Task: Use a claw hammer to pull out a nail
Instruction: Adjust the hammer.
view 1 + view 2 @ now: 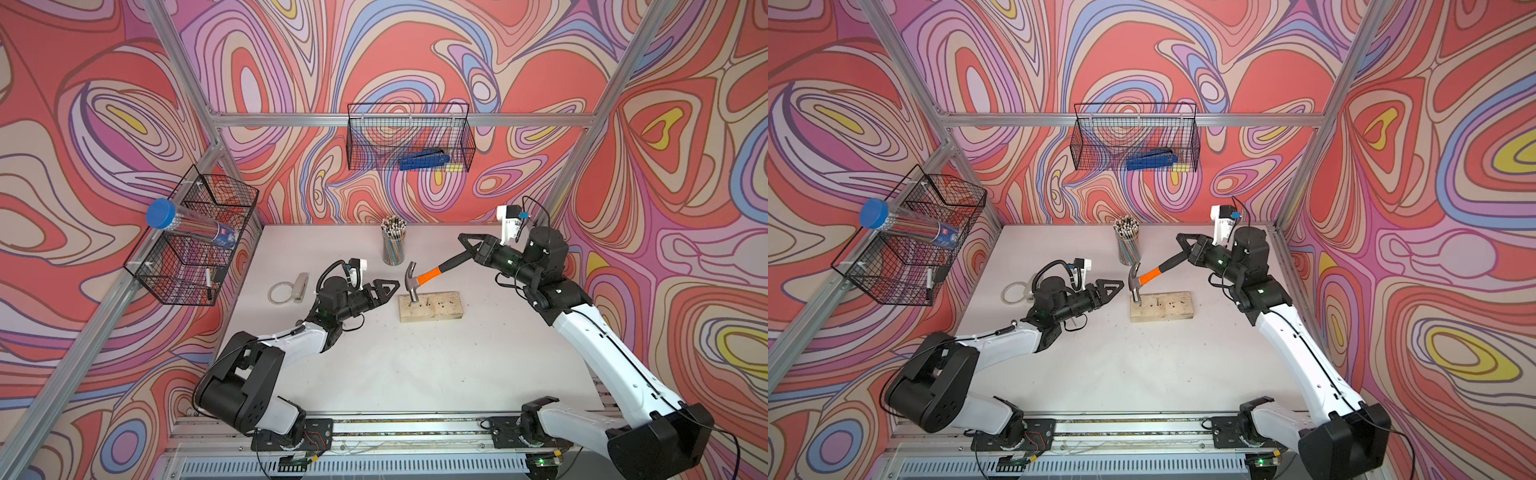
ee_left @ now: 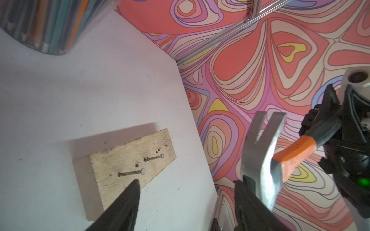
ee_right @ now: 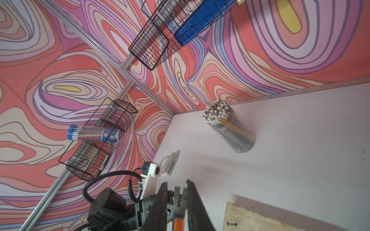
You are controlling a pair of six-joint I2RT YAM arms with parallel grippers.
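Note:
The claw hammer [image 1: 415, 279] [image 1: 1139, 279] hangs tilted over the left end of a wooden block [image 1: 440, 308] [image 1: 1169, 309], steel face down and claw up. My right gripper [image 1: 465, 247] [image 1: 1183, 243] [image 3: 176, 182] is shut on its black handle, above the table's back right. Two nails [image 2: 131, 173] [image 2: 154, 158] stick up out of the block; a nail [image 3: 231, 224] also shows in the right wrist view. My left gripper [image 1: 390, 287] [image 1: 1119, 286] [image 2: 187, 182] is open just left of the block. One finger [image 2: 246, 200] lies close beside the hammer head [image 2: 262, 160]; nothing is between the jaws.
A cup of pencils [image 1: 392, 245] stands behind the block. A stapler [image 1: 300, 286] and a tape ring [image 1: 281, 293] lie to the left. Wire baskets hang on the back wall [image 1: 409, 137] and the left wall [image 1: 195, 232], the latter holding a blue-capped tube [image 1: 191, 226].

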